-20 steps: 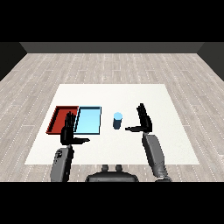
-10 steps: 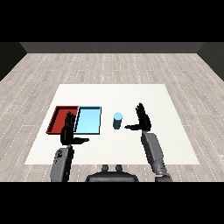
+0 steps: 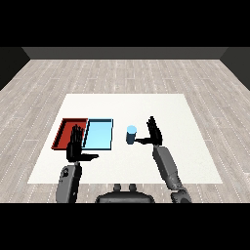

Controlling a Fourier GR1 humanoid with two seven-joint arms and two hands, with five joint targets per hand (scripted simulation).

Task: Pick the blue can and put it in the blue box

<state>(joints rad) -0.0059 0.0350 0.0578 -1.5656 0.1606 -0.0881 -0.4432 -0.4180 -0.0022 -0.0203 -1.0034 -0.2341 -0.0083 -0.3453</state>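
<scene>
White table (image 3: 195,161), blue can (image 3: 131,135) beside right hand (image 3: 155,133)

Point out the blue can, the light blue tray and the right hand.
blue can (image 3: 131,135): head view, on its side wall.
light blue tray (image 3: 99,135): head view, on its bare floor.
right hand (image 3: 155,132): head view, on the palm.

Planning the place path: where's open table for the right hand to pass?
Free: far table strip beyond both trays, and the right side past the right hand. Crowded: blue can between the light blue tray and that hand; left hand overlaps the red tray.
</scene>
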